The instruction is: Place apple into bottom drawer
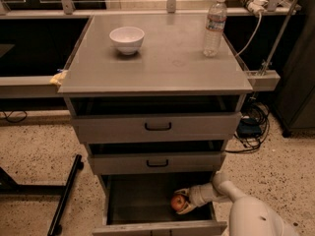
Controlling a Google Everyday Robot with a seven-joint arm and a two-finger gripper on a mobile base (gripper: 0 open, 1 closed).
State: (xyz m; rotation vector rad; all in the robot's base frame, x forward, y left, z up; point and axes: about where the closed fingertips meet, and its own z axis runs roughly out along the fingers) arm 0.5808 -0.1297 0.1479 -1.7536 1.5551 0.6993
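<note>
The bottom drawer (133,200) of the grey cabinet is pulled open and shows a wide dark tray. The red-orange apple (177,202) is inside it, near the right side, low by the tray floor. My gripper (181,202) reaches in from the right on a white arm, and its pale fingers (183,193) sit around the apple, above and below it.
A white bowl (127,39) and a clear water bottle (215,27) stand on the cabinet top (162,68). The two upper drawers with black handles (158,127) stick out slightly. Cables lie on the floor at right (251,127). A black stand leg (66,193) is at left.
</note>
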